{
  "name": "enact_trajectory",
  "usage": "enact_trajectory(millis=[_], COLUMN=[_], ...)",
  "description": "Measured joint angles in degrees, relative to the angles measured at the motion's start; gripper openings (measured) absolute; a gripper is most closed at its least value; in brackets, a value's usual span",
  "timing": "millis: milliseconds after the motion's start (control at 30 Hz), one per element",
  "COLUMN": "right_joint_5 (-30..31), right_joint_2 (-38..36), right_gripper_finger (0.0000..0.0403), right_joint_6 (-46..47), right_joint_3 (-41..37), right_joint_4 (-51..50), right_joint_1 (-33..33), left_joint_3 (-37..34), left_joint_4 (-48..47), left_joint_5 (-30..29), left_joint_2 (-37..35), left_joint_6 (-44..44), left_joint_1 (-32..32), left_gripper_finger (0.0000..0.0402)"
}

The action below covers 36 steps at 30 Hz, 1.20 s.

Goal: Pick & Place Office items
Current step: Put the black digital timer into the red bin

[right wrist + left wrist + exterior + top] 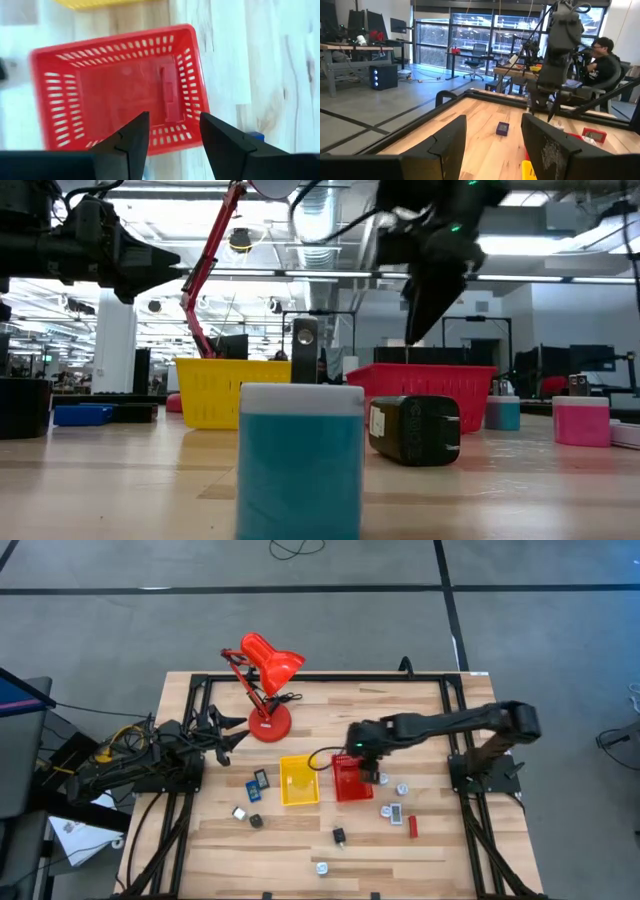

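One red rectangle (170, 94) lies flat inside the red tray (60, 85), free of my fingers. My right pincer (170, 131) hangs directly above it, parted and gripping nothing. Other office items (396, 811) dot the table to the tray's right.

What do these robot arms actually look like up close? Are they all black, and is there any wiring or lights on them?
Both arms are dark, almost black, built from chunky jointed segments. The right arm has a small green light near its wrist. The left arm has yellow cables bundled near its base. The right gripper and the left gripper each end in two flat, angular black fingers.
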Motion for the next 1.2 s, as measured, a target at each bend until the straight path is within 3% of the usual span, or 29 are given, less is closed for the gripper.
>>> enact_trajectory(millis=[233,567,700,933,1000,1100,1200], right_joint_5=[0.21,0.41,2.36,3.98,3.98,4.00,4.65], right_joint_2=[-18.80,-40.49,-43.59,-42.65,-42.26,-41.09,-39.99], right_gripper_finger=[0.0167,0.0168,0.0168,0.0169,0.0168,0.0169,0.0168], right_joint_6=[6.21,10.79,10.80,10.80,10.80,10.80,10.80], right_joint_3=[-18.19,-35.20,-37.31,-37.31,-37.35,-37.33,-37.33], right_joint_4=[12.68,25.58,27.72,30.28,29.97,30.00,30.17], right_joint_1=[-0.40,-0.37,-0.40,-0.40,-0.40,-0.41,-0.40], left_joint_3=[-0.01,0.01,0.00,-0.01,-0.01,-0.01,0.06], left_joint_4=[0.82,3.49,6.21,11.28,11.48,12.76,13.74], left_joint_5=[0.32,2.05,3.53,4.88,8.91,20.51,23.95], left_joint_2=[0.78,4.74,7.93,13.81,15.19,16.81,18.41], left_joint_6=[-4.00,-8.08,-8.09,-13.41,-15.21,-13.51,-10.88], left_joint_1=[0.00,-0.02,-0.04,-0.05,-0.04,-0.88,-4.59], left_gripper_finger=[0.0186,0.0192,0.0221,0.0273,0.0278,0.0279,0.0271])
